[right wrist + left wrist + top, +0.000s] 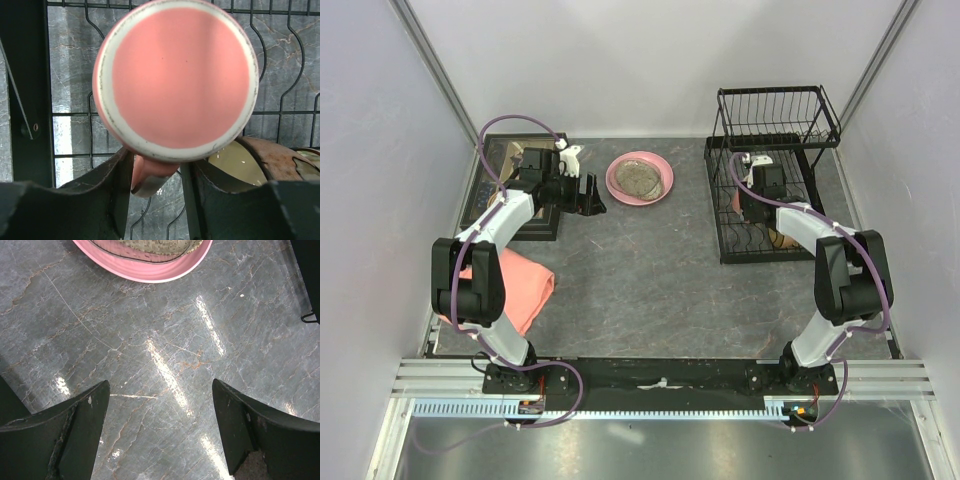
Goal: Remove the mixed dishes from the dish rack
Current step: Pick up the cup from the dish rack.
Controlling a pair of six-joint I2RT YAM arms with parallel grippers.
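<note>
The large pink plate (661, 172) lies flat on the table with the speckled grey-beige plate (637, 178) on it; both show at the top of the left wrist view, pink plate (150, 271), speckled plate (150, 245). My left gripper (588, 197) is open and empty just left of them, over bare table (160, 385). The black wire dish rack (778, 100) stands at the back right. My right gripper (752, 205) is inside its lower tier, closing on the handle of the upside-down salmon-pink mug (180, 75). The amber-brown bowl (270, 155) sits beside it on the right.
A dark rectangular tray (535, 228) of small items lies at the back left, behind the left arm. A folded salmon-pink cloth (520, 285) lies at the near left. The rack's upper tier hangs over the right gripper. White walls close in the table.
</note>
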